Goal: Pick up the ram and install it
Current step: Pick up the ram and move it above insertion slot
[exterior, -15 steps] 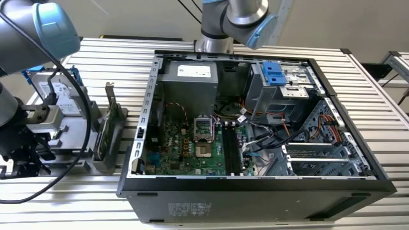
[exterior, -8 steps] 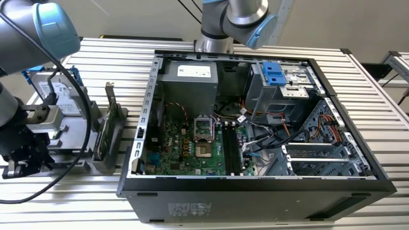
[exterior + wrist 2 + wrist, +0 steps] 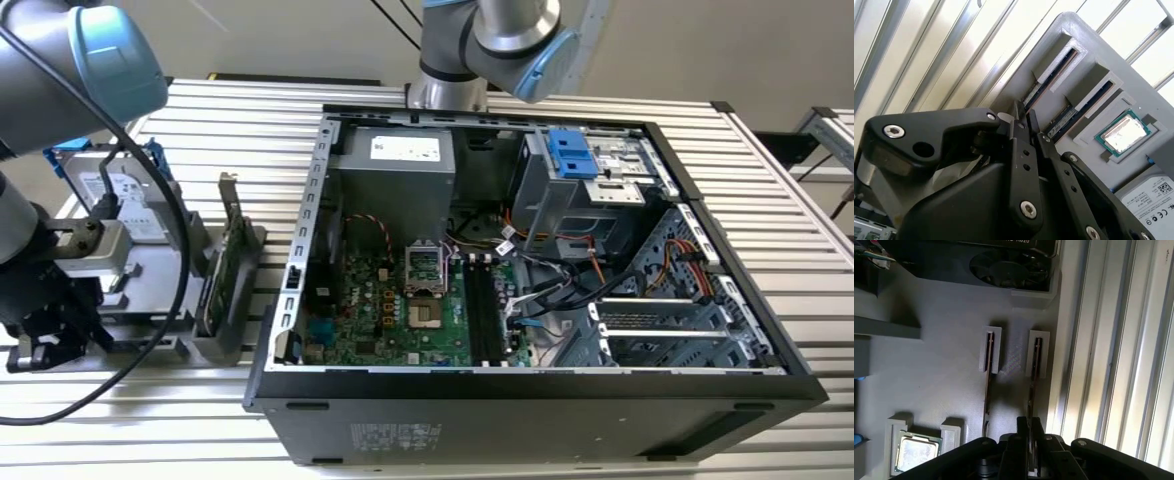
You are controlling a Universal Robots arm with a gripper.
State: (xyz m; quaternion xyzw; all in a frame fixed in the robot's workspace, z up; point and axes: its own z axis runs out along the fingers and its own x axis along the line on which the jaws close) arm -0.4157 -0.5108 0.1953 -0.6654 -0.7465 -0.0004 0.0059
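- Ram (image 3: 1032, 390), in the first wrist view, stands on its thin edge in the grey holder (image 3: 939, 375), in the slot nearest the holder's edge that borders the slatted table (image 3: 1119, 365).
- Its long axis runs parallel to that edge and to the table's slats. One end sits in a raised pale slot block, and the other end reaches the gripper (image 3: 1029, 422).
- The black pincer is pressed together on that near end, one finger against each flat face of the ram.
- A second stick (image 3: 987, 390) stands parallel just beside it, one slot further in from the edge.
- A processor chip (image 3: 916, 452) lies flat in a recess further in again, and a dark card with a fan (image 3: 1009, 265) lies beyond the far ends of both sticks.
- In the second wrist view, the ram (image 3: 1049, 80) appears as a thin dark line pointing straight into the pinching gripper (image 3: 1024, 115).
- The second stick (image 3: 1079, 109), the processor chip (image 3: 1121, 132) and a silver hard drive (image 3: 1149, 192) follow in turn, each further from the holder's (image 3: 1134, 85) edge.
- In the exterior view, the arm (image 3: 80, 60) reaches down over the holder (image 3: 147, 270), which sits by the table's (image 3: 134, 430) edge at the exterior view's left.
- A green card (image 3: 220, 265) stands upright on the holder, between the arm and the open computer case (image 3: 534, 250).
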